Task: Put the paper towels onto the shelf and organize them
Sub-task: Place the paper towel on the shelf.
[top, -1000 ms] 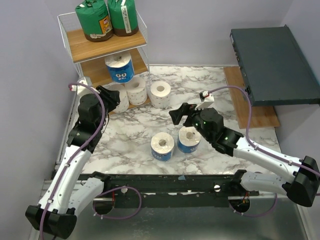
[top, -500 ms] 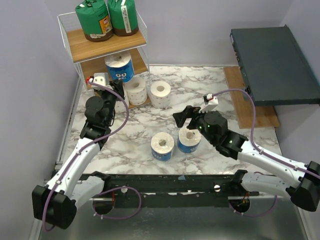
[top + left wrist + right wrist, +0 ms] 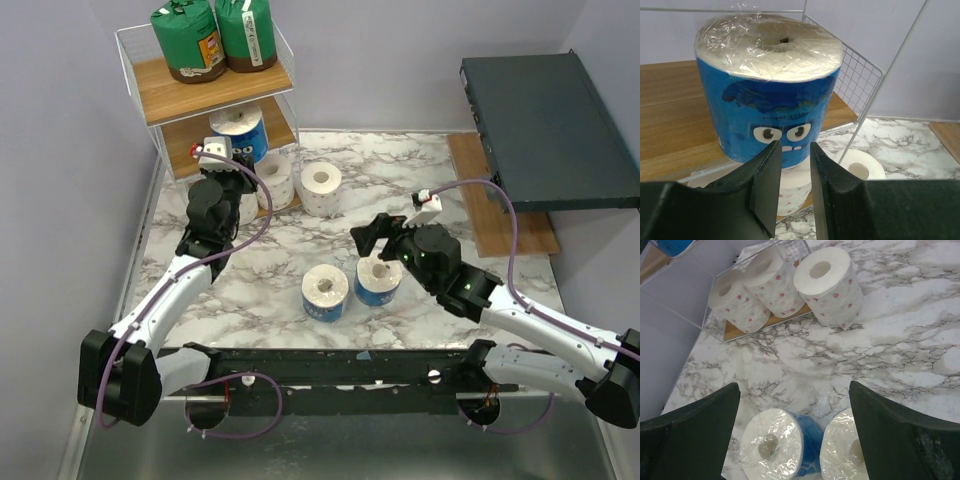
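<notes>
1. Your left arm has moved level toward the shelf (image 3: 225, 92). Your right arm has barely shifted.
2. Your left tool (image 3: 793, 147) now faces the blue roll (image 3: 770, 100) on the middle board. Its fingers stand a narrow gap apart with nothing between them, so it grips nothing. The roll stands upright on its own near the board's right edge, and bare wood shows to its left.
3. Your right tool (image 3: 792, 387) hangs wide open and empty above two wrapped rolls on the bench, the left roll (image 3: 325, 292) and the right roll (image 3: 378, 280), which stand just beside each other. That wide spread looks set to span one of them.
4. Green rolls (image 3: 187, 40) fill the top board, and white rolls (image 3: 735, 302) sit on the bottom board. One stray white roll (image 3: 827, 285) stands on the bench just outside the wire.
5. You seem to be sorting like with like, so the bench's two wrapped rolls probably belong beside the blue roll.
</notes>
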Tool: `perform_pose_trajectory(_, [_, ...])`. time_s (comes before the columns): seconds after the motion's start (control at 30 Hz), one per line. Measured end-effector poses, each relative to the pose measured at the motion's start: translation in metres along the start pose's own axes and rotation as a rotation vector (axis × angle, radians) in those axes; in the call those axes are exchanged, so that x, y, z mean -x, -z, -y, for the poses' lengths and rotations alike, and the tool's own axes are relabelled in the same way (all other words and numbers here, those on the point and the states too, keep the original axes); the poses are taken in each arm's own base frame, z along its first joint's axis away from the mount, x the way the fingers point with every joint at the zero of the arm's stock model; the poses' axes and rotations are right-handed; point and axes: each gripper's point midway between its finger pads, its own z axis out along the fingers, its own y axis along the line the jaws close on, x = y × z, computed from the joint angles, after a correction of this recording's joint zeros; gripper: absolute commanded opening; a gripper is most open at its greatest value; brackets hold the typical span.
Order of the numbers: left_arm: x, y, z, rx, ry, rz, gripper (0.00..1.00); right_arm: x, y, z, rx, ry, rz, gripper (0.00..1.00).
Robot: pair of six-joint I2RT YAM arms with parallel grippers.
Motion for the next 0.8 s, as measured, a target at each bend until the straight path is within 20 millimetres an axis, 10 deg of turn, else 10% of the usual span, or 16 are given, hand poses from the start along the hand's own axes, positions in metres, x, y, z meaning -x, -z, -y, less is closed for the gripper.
perform_pose_trajectory(0.8, [-0.01,-0.058,0.001,0.034,-0.054,0.048,0.32,-0.004,0.004,0.004,-0.01,0.008,-0.016,0.93])
